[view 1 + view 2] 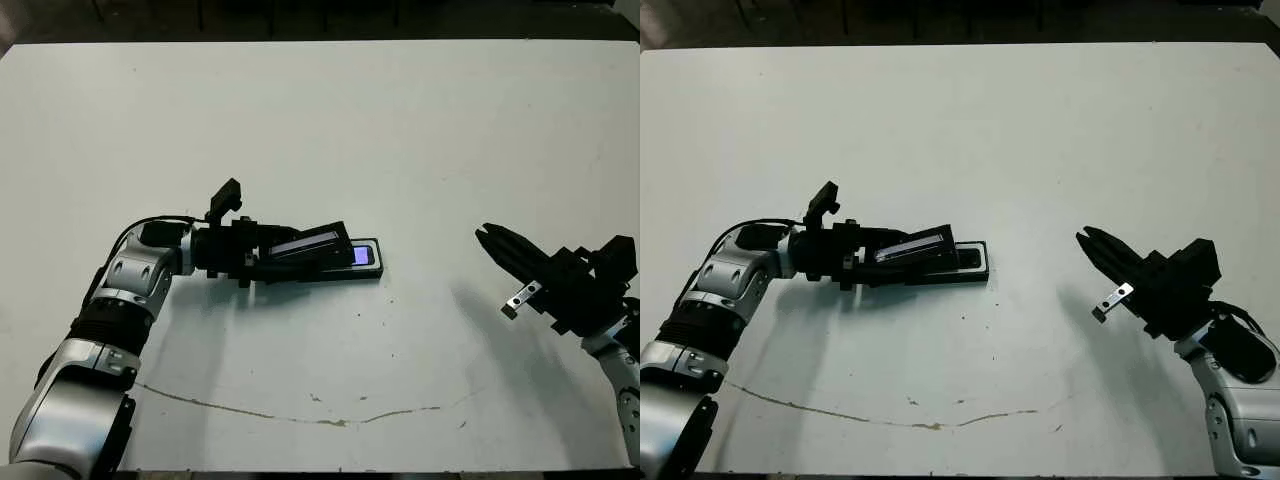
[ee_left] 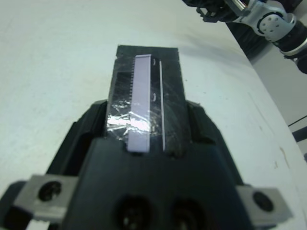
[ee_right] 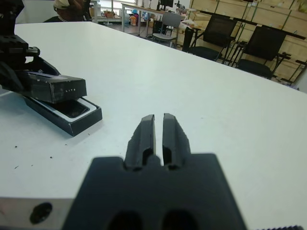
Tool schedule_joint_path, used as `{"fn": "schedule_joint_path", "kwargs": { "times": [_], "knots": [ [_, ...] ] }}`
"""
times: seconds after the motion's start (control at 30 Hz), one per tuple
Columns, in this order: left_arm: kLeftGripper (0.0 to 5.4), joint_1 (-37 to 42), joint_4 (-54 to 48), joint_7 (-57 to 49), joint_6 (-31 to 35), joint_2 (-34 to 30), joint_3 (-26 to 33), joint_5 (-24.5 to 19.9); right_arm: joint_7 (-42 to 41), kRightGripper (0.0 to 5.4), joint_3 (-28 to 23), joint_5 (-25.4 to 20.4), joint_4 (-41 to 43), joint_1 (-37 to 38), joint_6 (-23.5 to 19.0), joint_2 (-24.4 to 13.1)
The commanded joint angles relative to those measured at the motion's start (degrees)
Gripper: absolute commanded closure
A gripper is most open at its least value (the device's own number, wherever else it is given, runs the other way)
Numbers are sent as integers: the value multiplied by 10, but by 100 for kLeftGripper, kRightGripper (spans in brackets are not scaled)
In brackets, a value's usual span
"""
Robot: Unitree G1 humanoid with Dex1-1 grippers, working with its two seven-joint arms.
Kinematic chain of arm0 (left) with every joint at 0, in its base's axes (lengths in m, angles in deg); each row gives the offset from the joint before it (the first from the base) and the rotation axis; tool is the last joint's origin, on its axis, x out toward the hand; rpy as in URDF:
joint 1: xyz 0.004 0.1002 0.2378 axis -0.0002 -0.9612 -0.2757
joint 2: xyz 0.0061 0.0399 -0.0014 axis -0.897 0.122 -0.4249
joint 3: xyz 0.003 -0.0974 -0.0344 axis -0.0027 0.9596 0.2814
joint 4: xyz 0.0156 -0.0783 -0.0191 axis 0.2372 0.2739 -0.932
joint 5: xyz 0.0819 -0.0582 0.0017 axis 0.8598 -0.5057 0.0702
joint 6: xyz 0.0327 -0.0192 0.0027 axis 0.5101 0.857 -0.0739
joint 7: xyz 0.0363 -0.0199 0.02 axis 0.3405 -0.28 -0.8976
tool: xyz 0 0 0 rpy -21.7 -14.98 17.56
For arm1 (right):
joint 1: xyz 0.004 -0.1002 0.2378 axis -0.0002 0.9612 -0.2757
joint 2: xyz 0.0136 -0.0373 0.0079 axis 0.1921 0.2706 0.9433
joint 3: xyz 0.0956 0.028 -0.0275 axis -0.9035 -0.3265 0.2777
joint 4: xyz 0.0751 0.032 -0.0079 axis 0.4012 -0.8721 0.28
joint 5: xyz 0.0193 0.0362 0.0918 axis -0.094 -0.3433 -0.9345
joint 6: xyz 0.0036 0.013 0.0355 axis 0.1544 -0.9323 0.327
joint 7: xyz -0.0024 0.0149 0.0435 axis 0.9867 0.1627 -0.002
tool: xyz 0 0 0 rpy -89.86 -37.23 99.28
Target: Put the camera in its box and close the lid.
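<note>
Black and flat, probably thin card or plastic: lid [image 1: 305, 243], judged light, stiff and rather smooth, so likely to slip if pinched weakly. Best taken by the two long edges near one end, not by the glossy silvery face. Held exactly so now, pinched between the fingers of the left gripper [image 1: 268, 254] at the end farthest from the box's open part.

Tilted above the box [image 1: 372, 272]: gripped end low by the box's left end, free end raised over the box's middle. Not yet seated on the rim. Inside the box, camera [image 1: 361, 256], bluish patch showing at the box's uncovered right end.

Left forearm stretched low over the table [image 1: 400, 130], nearly level, pointing along the box's length.

Well apart to the right of the box, right gripper [image 1: 487, 236], raised over the table, fingers almost pressed together on nothing, pointing to the back left, past the box.
</note>
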Motion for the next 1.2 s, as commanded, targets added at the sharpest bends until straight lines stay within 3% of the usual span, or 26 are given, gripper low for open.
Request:
{"fn": "schedule_joint_path", "kwargs": {
  "times": [0.03,0.57,0.8,1.2],
  "knots": [
    [259,-24,1,13,5,31,-54,26,2,540,-5,0,2,11,-14,-11],
    [259,14,127,13,-55,80,-88,65,-2,540,-16,-16,6,11,-34,-18],
    [259,23,148,11,-76,94,-93,70,-21,540,-17,-25,-20,-2,-20,-18],
    [259,36,187,-1,-91,125,-93,79,-11,540,-20,-23,-5,-1,-35,-32]
  ]
}}
